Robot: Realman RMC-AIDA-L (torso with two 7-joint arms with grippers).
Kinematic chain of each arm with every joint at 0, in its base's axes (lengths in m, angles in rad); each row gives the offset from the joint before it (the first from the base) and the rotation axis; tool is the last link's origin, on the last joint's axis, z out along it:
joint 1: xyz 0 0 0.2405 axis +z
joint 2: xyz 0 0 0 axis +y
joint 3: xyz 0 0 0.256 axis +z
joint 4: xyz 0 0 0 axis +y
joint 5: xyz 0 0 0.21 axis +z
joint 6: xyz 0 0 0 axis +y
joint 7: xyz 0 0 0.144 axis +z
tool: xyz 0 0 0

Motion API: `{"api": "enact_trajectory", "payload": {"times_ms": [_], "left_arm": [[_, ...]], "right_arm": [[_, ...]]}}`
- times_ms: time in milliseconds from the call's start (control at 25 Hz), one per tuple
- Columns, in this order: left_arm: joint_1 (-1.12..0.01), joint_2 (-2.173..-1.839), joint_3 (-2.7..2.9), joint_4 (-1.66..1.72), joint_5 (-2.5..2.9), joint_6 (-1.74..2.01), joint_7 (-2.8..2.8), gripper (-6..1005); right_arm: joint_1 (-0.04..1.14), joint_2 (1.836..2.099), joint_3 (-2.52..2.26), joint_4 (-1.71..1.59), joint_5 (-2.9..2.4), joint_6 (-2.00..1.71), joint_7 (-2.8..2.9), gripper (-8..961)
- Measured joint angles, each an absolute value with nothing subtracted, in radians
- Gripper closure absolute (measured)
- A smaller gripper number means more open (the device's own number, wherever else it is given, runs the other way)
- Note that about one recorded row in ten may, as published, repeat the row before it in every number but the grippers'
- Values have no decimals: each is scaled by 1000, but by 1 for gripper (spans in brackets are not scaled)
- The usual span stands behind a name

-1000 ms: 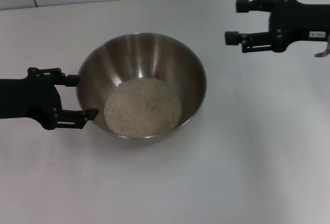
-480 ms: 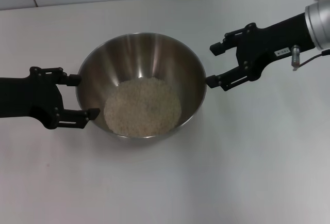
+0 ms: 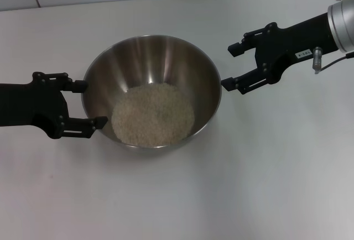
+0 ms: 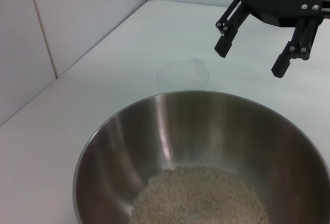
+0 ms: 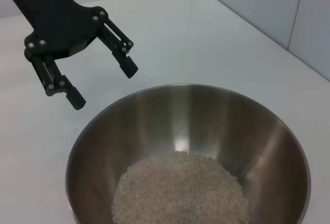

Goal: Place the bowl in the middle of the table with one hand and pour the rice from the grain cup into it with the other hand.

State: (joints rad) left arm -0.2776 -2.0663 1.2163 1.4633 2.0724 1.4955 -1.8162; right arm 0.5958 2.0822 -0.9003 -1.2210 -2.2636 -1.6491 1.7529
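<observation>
From the head view, you are seeing the bowl (image 3: 152, 90) sitting mid-table (image 3: 265, 184), holding the rice (image 3: 153, 114). The left gripper (image 3: 83, 104) and right gripper (image 3: 232, 66) are waiting open beside its rim. From the left wrist view, the empty grain cup (image 4: 183, 77) is standing behind the bowl. From the right wrist view, the left gripper is hanging open beyond the bowl.

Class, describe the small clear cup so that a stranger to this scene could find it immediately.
Start at the large shiny stainless-steel bowl of off-white rice on the white table. In the left wrist view, the small transparent plastic cup stands upright on the table just beyond the bowl's rim. Unlike the bowl, it is see-through, nearly invisible, and looks empty.
</observation>
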Motion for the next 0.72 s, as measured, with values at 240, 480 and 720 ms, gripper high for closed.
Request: {"api": "enact_trajectory", "payload": {"times_ms": [240,480,720], "left_arm": [[-280,-2066,1219,1463,2072,1496,-1816,165],[-281,-2066,1219,1463,2072,1496,-1816,165],[-281,-2068,1219,1463,2072,1496,-1816,165]], "right_arm": [[594,2083,-901,-1222,-2264,-1649,1753,129],[593,2083,-902,-1221,-2264,-1648,1751,129],[591,2083,-902,-1220,-2264,-1645,1748,129]]}}
